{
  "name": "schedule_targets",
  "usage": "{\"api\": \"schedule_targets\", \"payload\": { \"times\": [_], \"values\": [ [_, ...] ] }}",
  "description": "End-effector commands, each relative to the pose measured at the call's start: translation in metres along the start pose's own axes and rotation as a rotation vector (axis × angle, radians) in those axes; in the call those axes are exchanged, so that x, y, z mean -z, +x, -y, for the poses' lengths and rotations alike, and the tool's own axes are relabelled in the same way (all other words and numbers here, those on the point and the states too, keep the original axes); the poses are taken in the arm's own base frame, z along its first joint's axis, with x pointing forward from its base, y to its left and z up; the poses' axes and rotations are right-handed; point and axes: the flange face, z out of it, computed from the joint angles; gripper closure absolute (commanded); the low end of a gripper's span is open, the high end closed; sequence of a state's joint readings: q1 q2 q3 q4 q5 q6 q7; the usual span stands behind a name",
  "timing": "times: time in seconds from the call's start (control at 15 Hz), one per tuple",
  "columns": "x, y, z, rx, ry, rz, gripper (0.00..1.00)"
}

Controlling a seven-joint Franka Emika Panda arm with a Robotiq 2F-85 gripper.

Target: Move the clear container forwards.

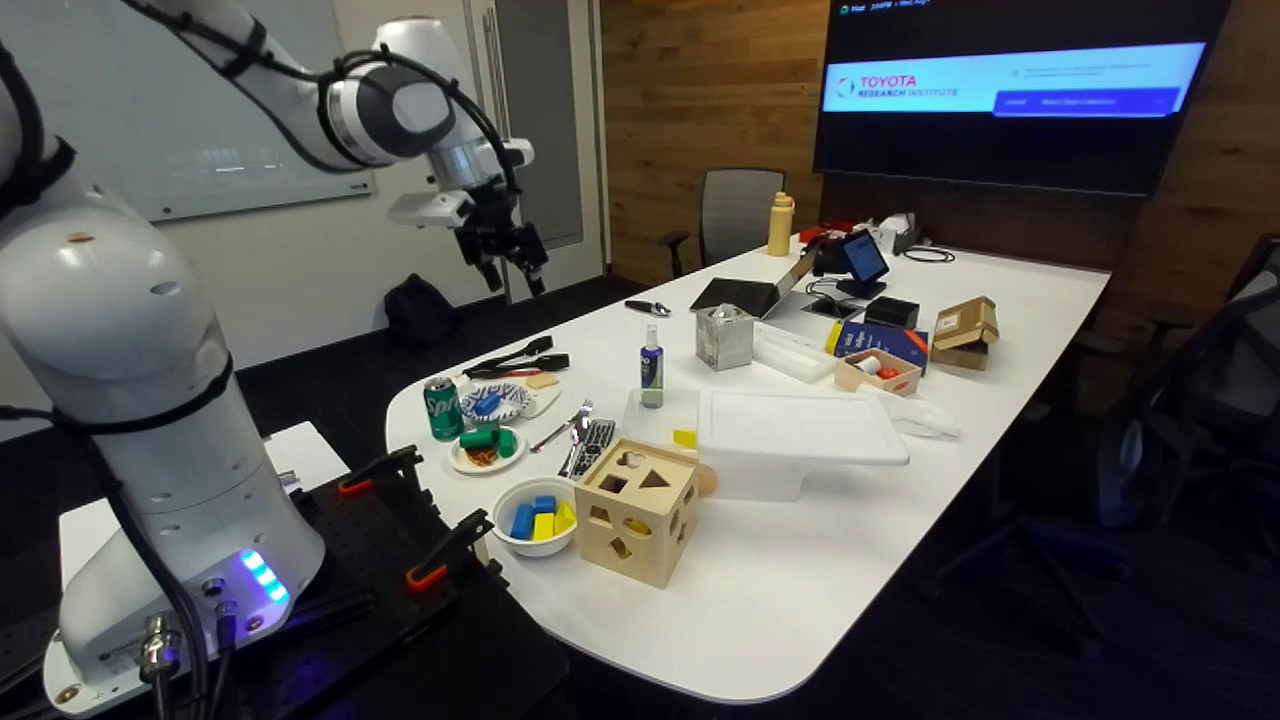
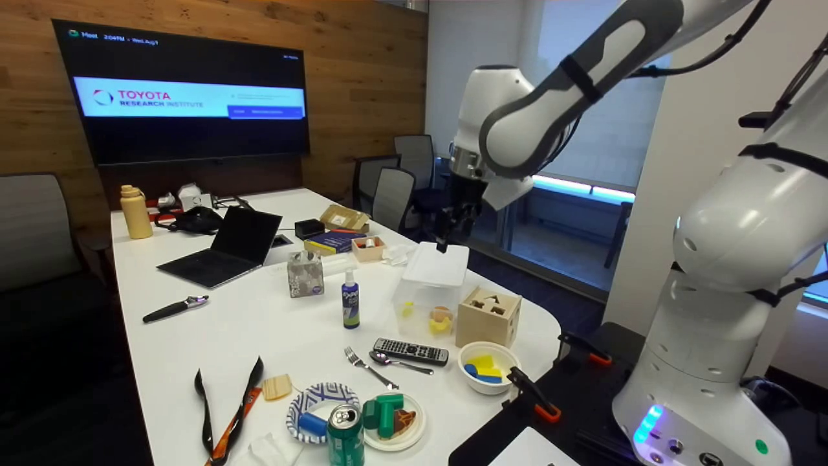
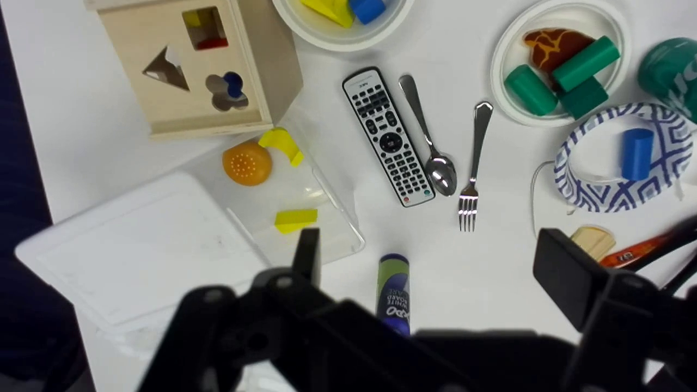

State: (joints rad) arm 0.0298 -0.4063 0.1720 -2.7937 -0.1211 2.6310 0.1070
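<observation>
Our jaws hang wide and empty, apart from the container (image 2: pixel 422 299); reaching seems the step, so next we should descend and grasp it.

Even, bright light covered the smooth white desk (image 1: pixel 780 590), its shadows faint and soft; in an exterior view the dark floor (image 1: pixel 1050 660) at the right fell nearly to black. The wide black wall screen (image 2: pixel 194 97) glowed blue and white, its smallest lettering smeared. Bluish glare edged the pale flat window blind (image 2: pixel 611 129) at the far right. In the wrist view, glints caught the silver metal spoon (image 3: pixel 442 173) and the clear rectangular plastic container (image 3: pixel 337 204); the parted black jaws were partly blurred.
</observation>
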Motion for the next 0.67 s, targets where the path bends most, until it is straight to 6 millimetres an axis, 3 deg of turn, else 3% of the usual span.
{"api": "schedule_targets", "payload": {
  "times": [0.0,0.07,0.47,0.6],
  "values": [
    [-0.055,0.000,0.030,0.057,-0.039,-0.078,0.00],
    [-0.050,-0.001,0.030,0.066,-0.091,-0.094,0.00],
    [-0.075,0.002,0.015,0.033,-0.285,-0.130,0.00],
    [-0.097,0.000,0.020,0.019,-0.286,-0.083,0.00]
  ]
}}
